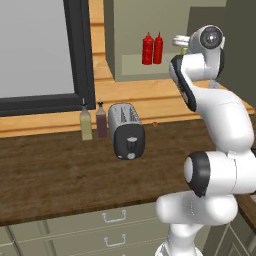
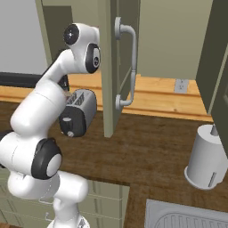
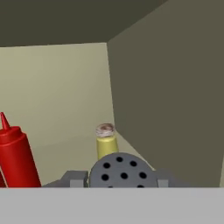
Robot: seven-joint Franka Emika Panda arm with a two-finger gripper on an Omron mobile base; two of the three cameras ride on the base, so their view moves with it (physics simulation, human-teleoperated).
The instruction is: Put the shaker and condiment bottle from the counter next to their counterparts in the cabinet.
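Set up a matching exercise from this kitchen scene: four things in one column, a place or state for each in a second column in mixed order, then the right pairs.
Things
1. shaker
2. yellowish-green shaker
3. toaster
4. two red bottles

Places or states
A. standing upright on the counter
B. standing together on the cabinet shelf
C. between the fingertips of the gripper, its holed grey cap toward the camera
D. upright at the back corner of the cabinet

Pairs: 1-C, 2-D, 3-A, 4-B
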